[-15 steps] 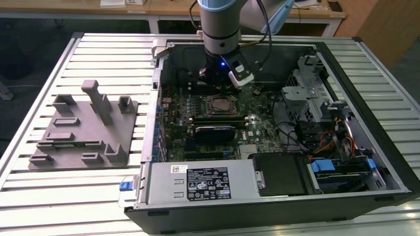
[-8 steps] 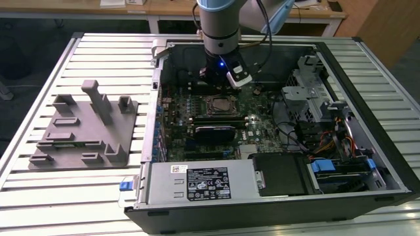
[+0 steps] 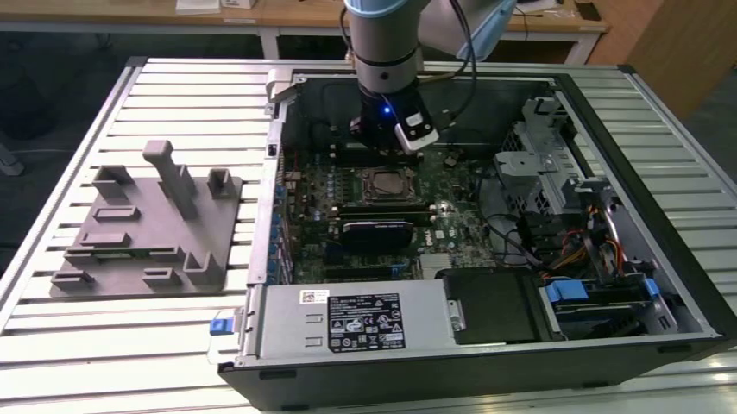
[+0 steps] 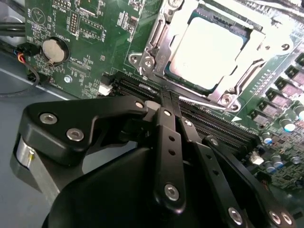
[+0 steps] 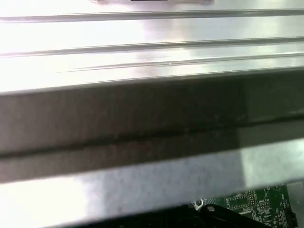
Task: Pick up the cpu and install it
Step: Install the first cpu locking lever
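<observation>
The gripper point(image 4: 167, 97), fingers pressed together and empty, hovers just short of the cpu point(image 4: 209, 52) seated in its socket point(image 4: 156, 45); it probably needs only level, gentle seating.

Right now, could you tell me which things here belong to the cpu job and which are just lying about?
Belong to the job:
- cpu, seated in the socket frame on the motherboard
- pincer, fingers together and holding nothing, beside the socket

Just lying about:
- grey fixture on the table
- coin battery
- power supply
</observation>
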Action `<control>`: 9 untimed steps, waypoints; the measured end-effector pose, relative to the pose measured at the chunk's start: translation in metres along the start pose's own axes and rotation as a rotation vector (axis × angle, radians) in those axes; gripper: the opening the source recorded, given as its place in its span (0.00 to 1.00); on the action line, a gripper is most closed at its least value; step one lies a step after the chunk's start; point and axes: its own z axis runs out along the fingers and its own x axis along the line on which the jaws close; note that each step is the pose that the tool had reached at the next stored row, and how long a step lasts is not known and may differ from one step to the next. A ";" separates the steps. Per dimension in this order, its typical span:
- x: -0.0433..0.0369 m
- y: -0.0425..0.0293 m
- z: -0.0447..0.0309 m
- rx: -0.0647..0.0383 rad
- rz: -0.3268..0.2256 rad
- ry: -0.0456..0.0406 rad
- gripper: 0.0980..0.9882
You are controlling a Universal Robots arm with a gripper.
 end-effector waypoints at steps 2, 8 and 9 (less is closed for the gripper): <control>0.0006 0.0002 0.0001 0.001 0.007 -0.0013 0.01; 0.0031 0.0002 0.0007 0.007 0.052 -0.0083 0.01; 0.0032 0.0002 0.0009 0.010 0.067 -0.0107 0.01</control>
